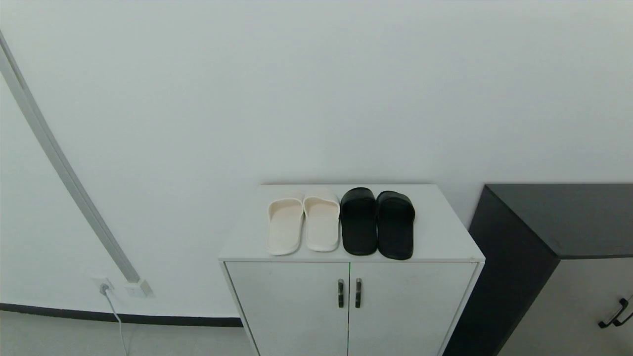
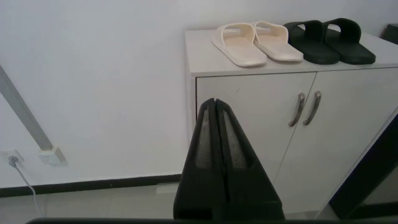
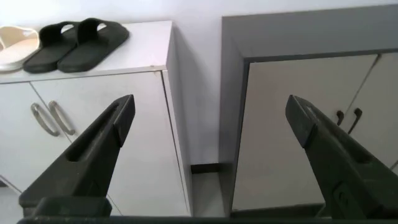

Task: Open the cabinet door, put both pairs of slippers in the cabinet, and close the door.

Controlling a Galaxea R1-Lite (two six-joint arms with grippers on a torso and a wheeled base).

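The left tool is shut tight, with no gap and nothing in it. The right tool is wide open and holds nothing. Both hang in front of the white boxy cabinet, well apart from it.

Its two flat doors are shut. The two thin metal handles sit right beside each other, so a tool could catch both at once, or slip off.

The pair of smooth cream slippers and the pair of smooth black slippers lie in a row on the cabinet's top, heels near the front edge. A bump could knock one off. The right door could also hit the big dark grey cabinet next to it.

The head view looks down on the heels and the edge. The right wrist view shows the thin gap between the two cabinets.
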